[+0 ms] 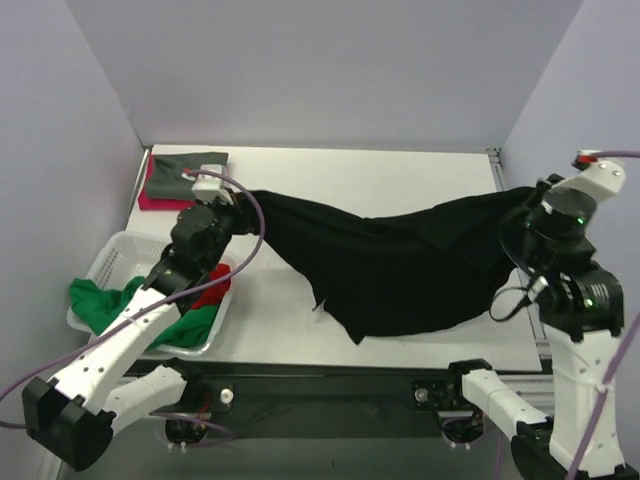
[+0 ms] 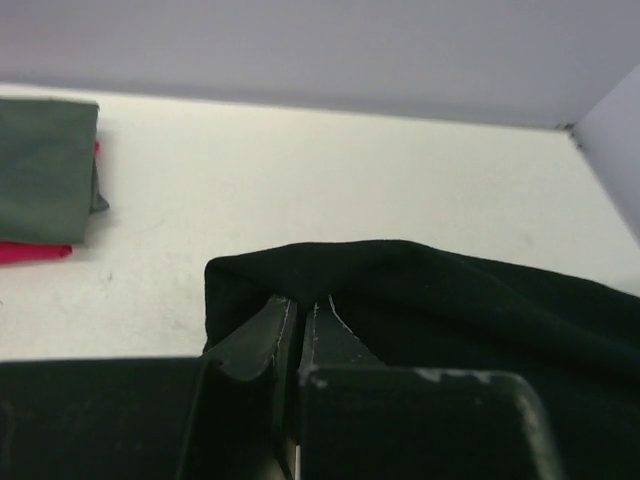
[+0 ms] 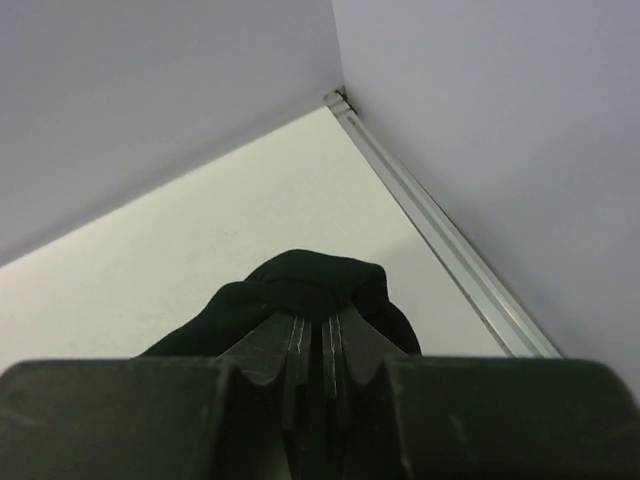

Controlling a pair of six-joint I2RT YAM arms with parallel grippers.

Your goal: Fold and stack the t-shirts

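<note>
A large black t-shirt (image 1: 400,265) hangs stretched between my two grippers above the white table (image 1: 400,170), its middle sagging down to the near edge. My left gripper (image 1: 240,200) is shut on the shirt's left end (image 2: 330,265). My right gripper (image 1: 530,205) is shut on its right end (image 3: 315,285), bunched over the fingertips. A folded grey-green t-shirt (image 1: 188,165) lies on a pink-red one (image 1: 150,197) at the back left corner; both show in the left wrist view, grey-green (image 2: 45,170) over pink-red (image 2: 30,250). Green (image 1: 105,300) and red (image 1: 212,290) t-shirts lie in the basket.
A white perforated basket (image 1: 115,250) stands at the table's left edge under my left arm. Lilac walls close in the table at the back and both sides. An aluminium rail (image 3: 440,235) runs along the right edge.
</note>
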